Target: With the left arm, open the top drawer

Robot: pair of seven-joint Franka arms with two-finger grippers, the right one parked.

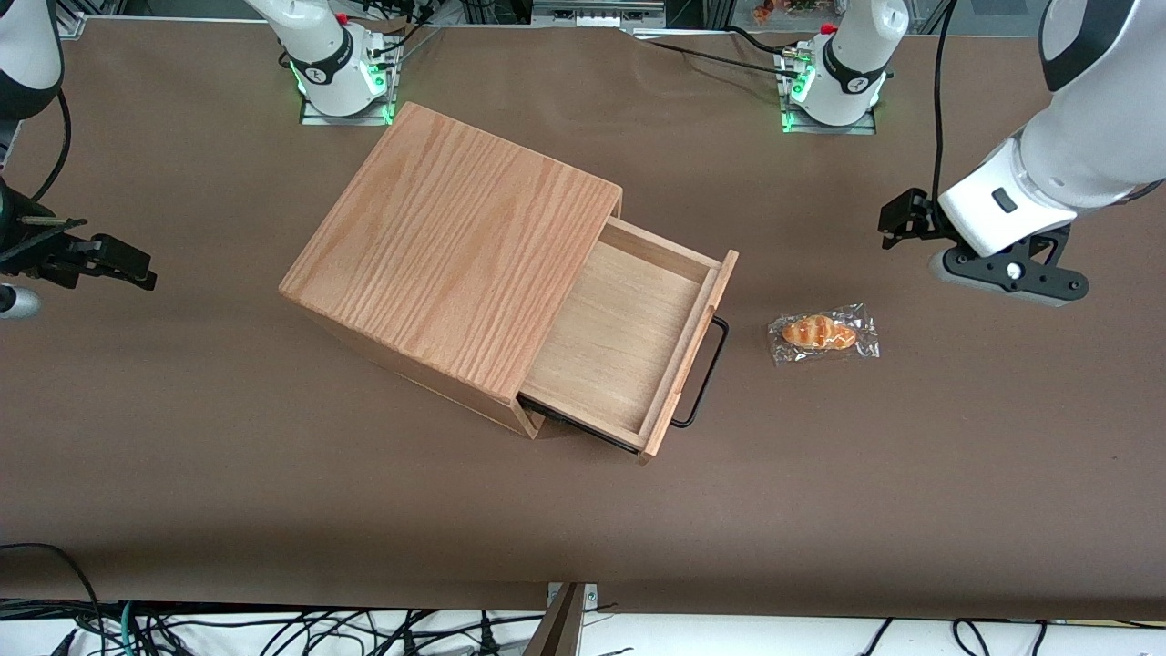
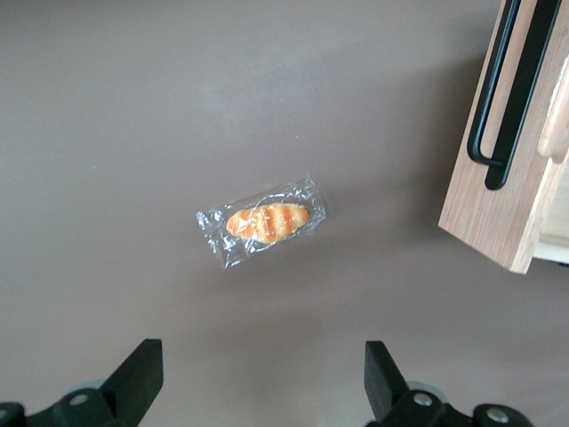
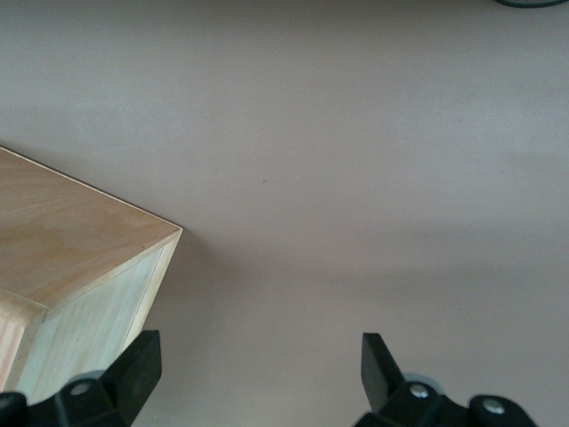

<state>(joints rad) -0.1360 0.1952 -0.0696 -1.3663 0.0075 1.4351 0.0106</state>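
The oak-grain cabinet [image 1: 455, 246] stands mid-table. Its top drawer [image 1: 629, 333] is pulled well out, and its pale inside shows with nothing in it. The black wire handle [image 1: 706, 374] is on the drawer front. The left arm's gripper [image 1: 900, 219] hangs above the table toward the working arm's end, well apart from the handle. In the left wrist view the gripper [image 2: 264, 374] is open and empty, with the drawer front [image 2: 498, 205] and handle [image 2: 511, 89] off to the side of it.
A bread roll in a clear wrapper [image 1: 823, 333] lies on the brown table in front of the drawer, nearer the front camera than the gripper; it also shows in the left wrist view [image 2: 265, 221]. Two arm bases [image 1: 342, 68] [image 1: 833, 77] stand at the table's farthest edge.
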